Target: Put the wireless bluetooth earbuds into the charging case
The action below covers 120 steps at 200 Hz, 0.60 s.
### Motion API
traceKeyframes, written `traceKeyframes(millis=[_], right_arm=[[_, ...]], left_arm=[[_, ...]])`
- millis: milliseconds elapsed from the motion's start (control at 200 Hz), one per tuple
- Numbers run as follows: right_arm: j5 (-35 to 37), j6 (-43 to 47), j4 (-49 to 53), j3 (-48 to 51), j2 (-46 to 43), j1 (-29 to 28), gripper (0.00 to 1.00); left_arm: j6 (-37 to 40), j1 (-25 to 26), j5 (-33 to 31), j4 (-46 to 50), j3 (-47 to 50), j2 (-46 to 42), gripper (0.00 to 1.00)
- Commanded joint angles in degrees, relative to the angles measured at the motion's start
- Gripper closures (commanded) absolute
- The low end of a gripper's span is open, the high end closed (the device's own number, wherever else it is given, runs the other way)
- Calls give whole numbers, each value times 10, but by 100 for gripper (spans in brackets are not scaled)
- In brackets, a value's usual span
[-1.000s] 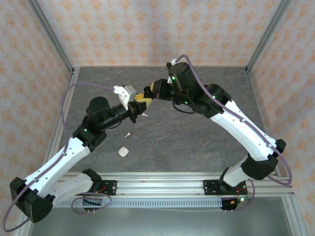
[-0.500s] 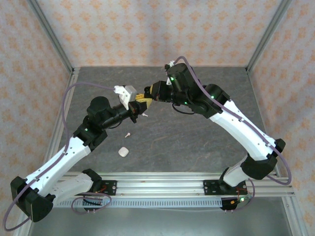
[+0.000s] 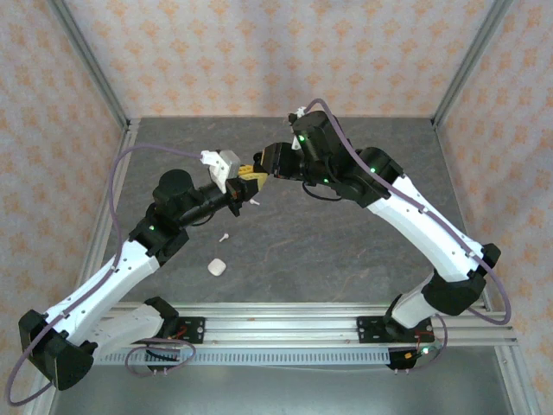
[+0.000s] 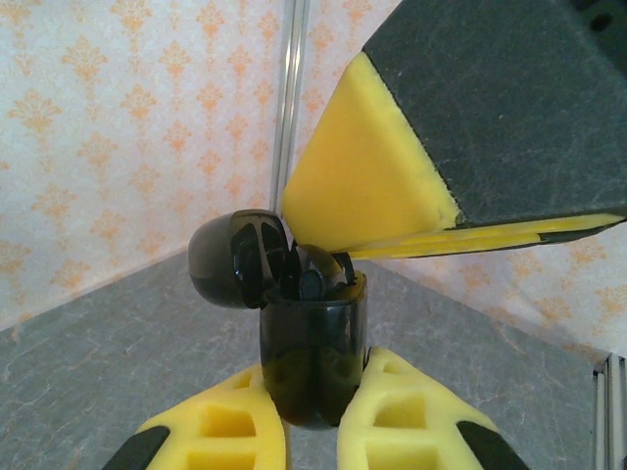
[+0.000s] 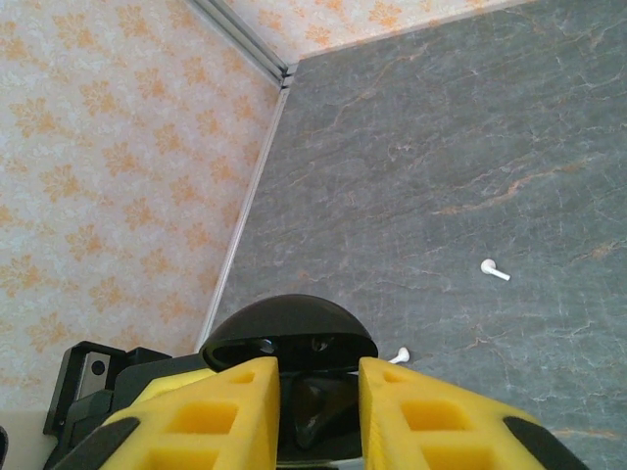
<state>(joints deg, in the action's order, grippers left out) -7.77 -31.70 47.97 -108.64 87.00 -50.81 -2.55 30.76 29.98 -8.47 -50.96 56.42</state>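
Note:
My left gripper [image 4: 313,397] is shut on the lower body of a black charging case [image 4: 313,338], held upright above the table with its lid [image 4: 230,259] swung open. Black earbuds [image 4: 312,279] sit in the case mouth. My right gripper [image 5: 318,377] hovers right over the case, jaws apart, and a black earbud [image 5: 313,416] shows in the gap without touching the pads. One right finger [image 4: 382,176] looms above the case in the left wrist view. In the top view both grippers [image 3: 240,190] [image 3: 257,170] meet mid-table.
Two white earbuds [image 5: 495,269] [image 5: 400,356] lie on the grey table below; the top view shows them too [image 3: 257,201] [image 3: 223,234]. A white charging case [image 3: 216,268] rests near the front left. Metal frame posts and patterned walls ring the table.
My right gripper's jaws have parted over the black case. Both arms have hardly shifted.

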Motion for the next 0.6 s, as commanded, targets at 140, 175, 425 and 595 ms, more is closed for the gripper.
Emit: traceKeyframes(millis=[140,175,425,595], right_arm=[[-20,-3,19,-41,8,-4,65],[-19,-2,20,-49,9,-4,64],[-10,13,45,-100,8,13,61],[-77,11,46,-104,9,70,61]], left_arm=[[-2,6,2,-35,-22,-1,100],[-3,6,2,-35,-21,-2,100],[-8,6,6,-31,-23,-6,100],[-13,6,16,-18,-27,-15,100]])
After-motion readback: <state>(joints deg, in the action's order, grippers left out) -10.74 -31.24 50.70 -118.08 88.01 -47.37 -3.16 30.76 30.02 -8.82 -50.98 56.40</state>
